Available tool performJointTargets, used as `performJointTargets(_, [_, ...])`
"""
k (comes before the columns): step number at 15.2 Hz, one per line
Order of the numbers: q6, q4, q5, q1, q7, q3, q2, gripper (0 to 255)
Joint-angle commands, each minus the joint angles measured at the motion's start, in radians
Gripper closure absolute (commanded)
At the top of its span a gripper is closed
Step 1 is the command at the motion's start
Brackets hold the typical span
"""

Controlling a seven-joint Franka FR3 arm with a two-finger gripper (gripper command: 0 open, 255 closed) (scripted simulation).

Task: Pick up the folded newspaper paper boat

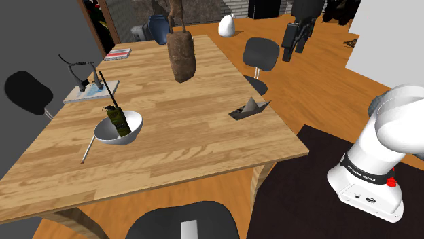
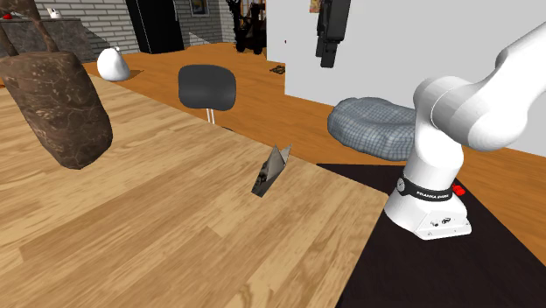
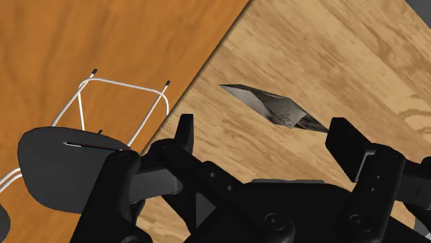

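- The dark grey paper boat [image 1: 250, 108] sits upright on the tabletop [image 1: 190, 146], near the edge on the stand's side. It is well apart from the bowl [image 1: 119, 129] and the brown vase [image 1: 181, 54], so access from above is clear.
- The tool [image 1: 288, 54] hangs high off that edge, up by a black chair [image 1: 261, 53]. It is released and holds nothing.
- In the wrist view the boat lies ahead between the spread fingers [image 3: 185, 134], untouched. This looks like pre-grasp aiming.
- The hull is thin, so the fingers likely need to straddle its narrow width. The descent is not yet begun.
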Motion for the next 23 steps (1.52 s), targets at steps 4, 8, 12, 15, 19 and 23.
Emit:
performJointTargets(4, [0.096, -0.045, -0.013, 0.063, -0.190, -0.054, 0.066, 0])
performJointTargets(8, [0.216, -0.084, -0.020, 0.146, -0.442, -0.118, 0.173, 0])
performJointTargets(12, [0.325, -0.103, -0.015, 0.227, -0.695, -0.169, 0.293, 0])
performJointTargets(15, [0.398, -0.108, -0.003, 0.288, -0.884, -0.197, 0.386, 0])
performJointTargets(19, [0.446, -0.137, 0.000, 0.291, -0.899, -0.201, 0.407, 0])
performJointTargets(23, [0.515, -0.176, 0.004, 0.293, -0.906, -0.204, 0.437, 0])
